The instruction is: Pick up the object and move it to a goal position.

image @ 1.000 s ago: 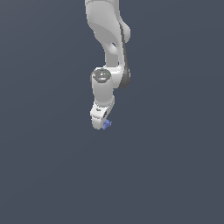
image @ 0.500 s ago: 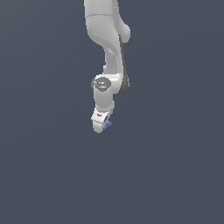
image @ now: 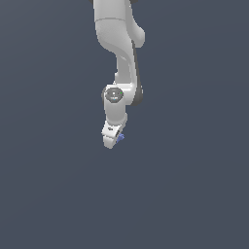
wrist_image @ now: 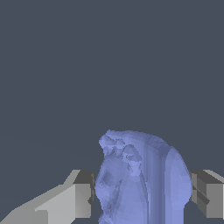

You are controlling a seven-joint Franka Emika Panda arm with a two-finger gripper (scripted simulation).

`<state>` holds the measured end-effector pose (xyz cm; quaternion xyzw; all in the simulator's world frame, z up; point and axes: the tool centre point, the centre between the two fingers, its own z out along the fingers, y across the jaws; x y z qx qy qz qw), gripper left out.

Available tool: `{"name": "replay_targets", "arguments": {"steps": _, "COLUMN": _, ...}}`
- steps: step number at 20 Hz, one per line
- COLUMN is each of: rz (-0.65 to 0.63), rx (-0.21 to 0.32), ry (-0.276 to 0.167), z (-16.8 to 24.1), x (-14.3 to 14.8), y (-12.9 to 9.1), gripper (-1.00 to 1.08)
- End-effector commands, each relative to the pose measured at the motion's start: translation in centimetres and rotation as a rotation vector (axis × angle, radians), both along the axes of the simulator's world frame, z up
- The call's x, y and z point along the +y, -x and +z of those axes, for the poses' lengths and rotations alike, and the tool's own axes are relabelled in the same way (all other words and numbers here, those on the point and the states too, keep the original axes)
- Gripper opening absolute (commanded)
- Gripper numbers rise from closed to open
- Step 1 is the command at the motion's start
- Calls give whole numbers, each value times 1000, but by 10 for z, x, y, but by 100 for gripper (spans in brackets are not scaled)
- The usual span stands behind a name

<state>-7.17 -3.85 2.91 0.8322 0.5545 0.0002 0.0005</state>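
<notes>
Carry step: pincer (image: pixel 113 141) closed narrowly around object (wrist_image: pixel 140 179), both fingers (wrist_image: pixel 83 194) alongside it. Next: transport to goal, marker unseen.

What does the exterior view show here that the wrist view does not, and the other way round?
Only the exterior view shows the white arm reaching down over the plain grey ground. Only the wrist view shows the lumpy surface of the periwinkle-blue object up close, between the two grey fingers, with no clear gap visible at either. Both show the gripper and the object; neither shows a goal marker.
</notes>
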Motion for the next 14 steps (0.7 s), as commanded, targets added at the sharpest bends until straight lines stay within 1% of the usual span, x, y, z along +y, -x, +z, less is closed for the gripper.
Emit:
{"name": "replay_targets", "arguments": {"steps": 1, "rz": 0, "rx": 1, "ry": 0, "z": -1, "x": 0, "y": 0, "gripper": -100}}
{"name": "replay_targets", "arguments": {"steps": 8, "rz": 0, "rx": 0, "ry": 0, "z": 4, "x": -3, "y": -2, "gripper": -100}}
{"name": "replay_targets", "arguments": {"steps": 14, "rz": 0, "rx": 0, "ry": 0, "z": 23, "x": -17, "y": -11, "gripper": -100}}
